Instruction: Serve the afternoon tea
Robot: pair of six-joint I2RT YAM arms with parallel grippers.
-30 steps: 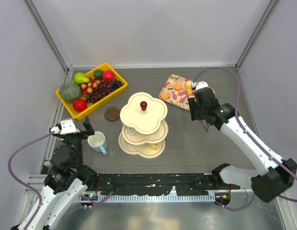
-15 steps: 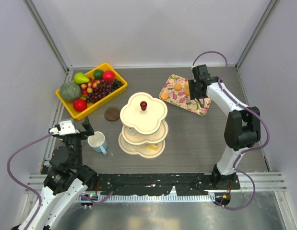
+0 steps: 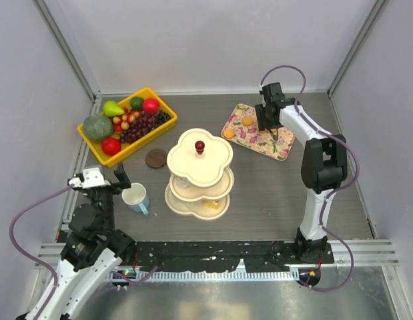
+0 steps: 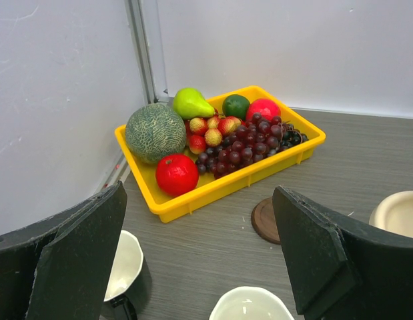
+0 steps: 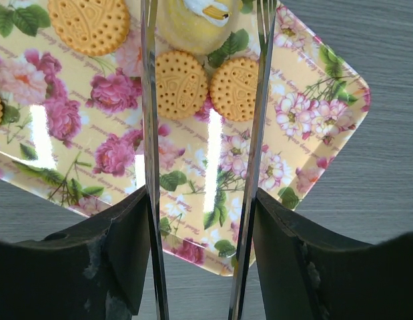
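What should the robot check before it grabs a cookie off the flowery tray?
1. Right gripper open: ok, jaws apart, only the metal tongs held.
2. Lined up over the treats: ok, two round biscuits show between its jaws.
3. Only one treat in the gap: not ok, the yellow pastry sits there too.
4. Low enough to grip: cannot tell.
5. Room on the stand: ok, the top tier looks bare around the red knob.
6. Left gripper out of the way: ok, open by the pale blue mug.
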